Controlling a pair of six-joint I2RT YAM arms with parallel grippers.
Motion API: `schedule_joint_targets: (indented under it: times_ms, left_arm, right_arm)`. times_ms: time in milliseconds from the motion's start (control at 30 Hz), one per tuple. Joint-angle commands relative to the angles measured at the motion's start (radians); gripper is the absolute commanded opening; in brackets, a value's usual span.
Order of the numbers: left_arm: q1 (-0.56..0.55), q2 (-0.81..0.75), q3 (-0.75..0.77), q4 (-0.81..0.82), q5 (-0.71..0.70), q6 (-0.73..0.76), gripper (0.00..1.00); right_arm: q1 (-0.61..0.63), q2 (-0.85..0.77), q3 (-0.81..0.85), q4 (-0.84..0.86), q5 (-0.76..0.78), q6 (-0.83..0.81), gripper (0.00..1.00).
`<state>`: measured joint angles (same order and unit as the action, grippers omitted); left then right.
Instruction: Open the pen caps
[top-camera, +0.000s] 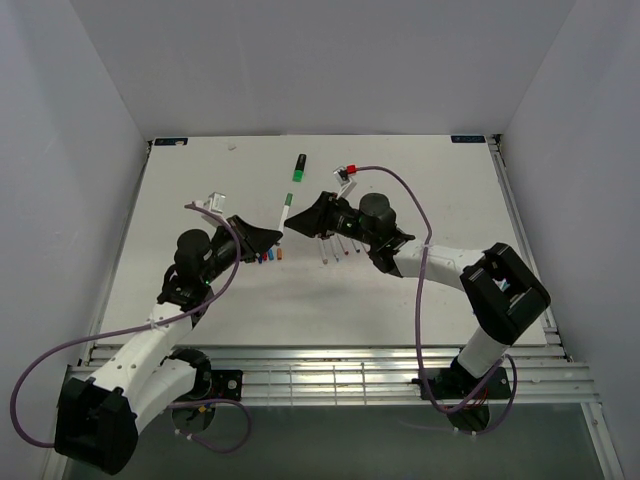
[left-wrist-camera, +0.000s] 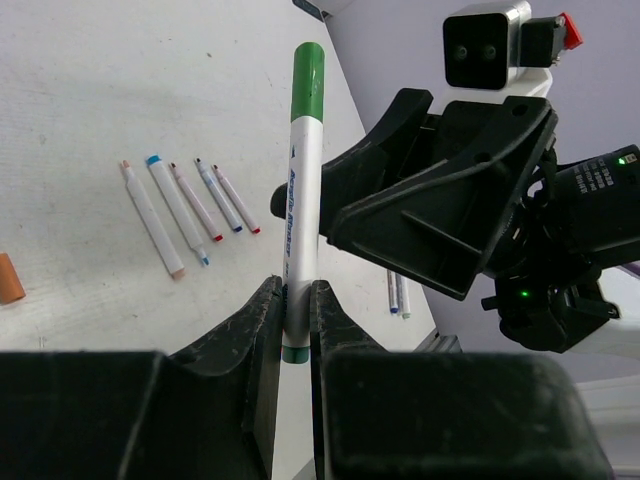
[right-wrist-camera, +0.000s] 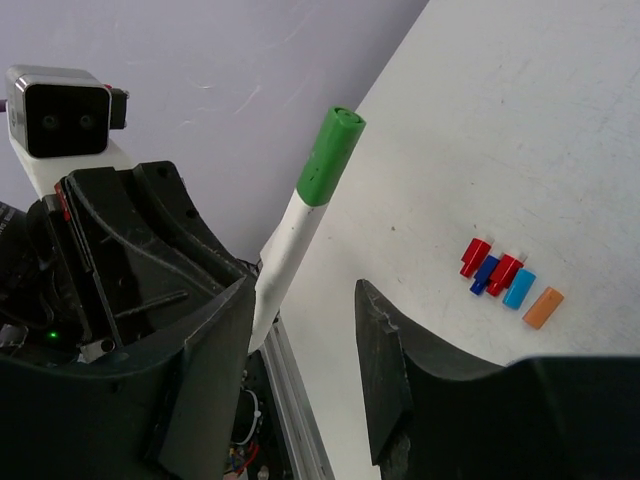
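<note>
The green cap (left-wrist-camera: 306, 85) sits on the far end of a white pen (left-wrist-camera: 298, 215), and this pen is held roughly level above the bench (left-wrist-camera: 90, 90). The left fingers (left-wrist-camera: 262, 335) are closed narrowly on the other end of the pen and hold it. The right fingers (right-wrist-camera: 395, 350) stand apart, one on each side of the barrel, short of the cap. One of them is just beside the barrel, but it is hard to tell if it touches. They do not grip the pen.

In the top view the two arms meet near the middle of the bench, with the pen between them.

Five loose caps (right-wrist-camera: 505, 272) lie in a short row on the bench near the left arm: two red, one dark blue, one light blue and one orange at the end. Several thin pens (left-wrist-camera: 190, 210) with bare coloured tips lie side by side on the bench, under the right arm in the top view. A black marker (top-camera: 299, 167) with its own green end lies farther back, well apart from both arms.
</note>
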<state>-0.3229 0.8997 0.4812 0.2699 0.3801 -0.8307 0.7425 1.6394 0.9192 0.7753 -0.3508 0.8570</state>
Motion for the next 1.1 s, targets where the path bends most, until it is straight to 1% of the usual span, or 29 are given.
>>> schedule_joint_targets:
  times_ms: [0, 167, 333, 433, 467, 533, 567, 600, 633, 667, 733, 767, 800, 833, 867, 1000, 1067]
  left_arm:
    - [-0.004, -0.028, -0.012, 0.009, 0.011, -0.01, 0.0]
    - [-0.002, -0.042, -0.019, 0.009, 0.017, -0.013, 0.0]
    - [-0.002, -0.056, -0.036, 0.008, 0.017, -0.013, 0.0]
    - [-0.002, -0.056, -0.038, 0.009, 0.014, -0.013, 0.0]
    - [-0.004, -0.055, -0.039, 0.009, 0.011, -0.013, 0.0]
    - [-0.002, -0.045, -0.033, 0.009, 0.013, -0.011, 0.0]
    - [-0.002, -0.041, -0.029, 0.009, 0.016, -0.005, 0.0]
    - [-0.002, -0.036, -0.027, 0.008, 0.017, 0.001, 0.0]
    - [-0.002, -0.038, -0.017, 0.002, 0.017, 0.007, 0.04]
    - [-0.002, -0.039, -0.006, -0.033, 0.0, 0.016, 0.14]
    - [-0.002, -0.059, 0.016, -0.076, -0.029, 0.047, 0.41]
    - [-0.002, -0.065, 0.049, -0.136, -0.074, 0.057, 0.62]
    - [-0.002, -0.065, 0.071, -0.167, -0.095, 0.083, 0.67]
    - [-0.002, -0.059, 0.092, -0.19, -0.105, 0.099, 0.7]
    - [-0.002, -0.053, 0.135, -0.228, -0.116, 0.113, 0.72]
    - [-0.002, 0.007, 0.216, -0.296, -0.115, 0.159, 0.73]
    - [-0.002, 0.031, 0.22, -0.284, -0.101, 0.157, 0.73]
  right_arm:
    - [0.014, 0.033, 0.05, 0.104, 0.012, 0.039, 0.5]
    - [0.029, 0.069, 0.066, 0.133, 0.021, 0.068, 0.45]
    - [0.035, 0.105, 0.07, 0.208, -0.005, 0.112, 0.42]
    - [0.043, 0.115, 0.078, 0.211, -0.011, 0.131, 0.34]
    - [0.043, 0.119, 0.078, 0.217, -0.014, 0.137, 0.28]
    - [0.047, 0.131, 0.079, 0.235, -0.027, 0.155, 0.21]
    - [0.049, 0.134, 0.079, 0.239, -0.031, 0.162, 0.08]
    - [0.049, 0.134, 0.078, 0.24, -0.034, 0.163, 0.08]
    - [0.049, 0.128, 0.076, 0.226, -0.042, 0.159, 0.08]
    - [0.047, 0.122, 0.073, 0.21, -0.04, 0.145, 0.08]
    - [0.044, 0.091, 0.069, 0.148, -0.042, 0.076, 0.08]
    - [0.043, 0.083, 0.07, 0.074, -0.048, 0.048, 0.08]
    - [0.041, 0.077, 0.079, 0.035, -0.057, 0.021, 0.08]
    - [0.041, 0.07, 0.084, 0.0, -0.088, -0.036, 0.08]
    - [0.041, 0.066, 0.09, -0.057, -0.111, -0.059, 0.08]
    - [0.041, 0.054, 0.078, -0.096, -0.189, -0.118, 0.08]
    - [0.041, 0.053, 0.067, -0.094, -0.235, -0.128, 0.08]
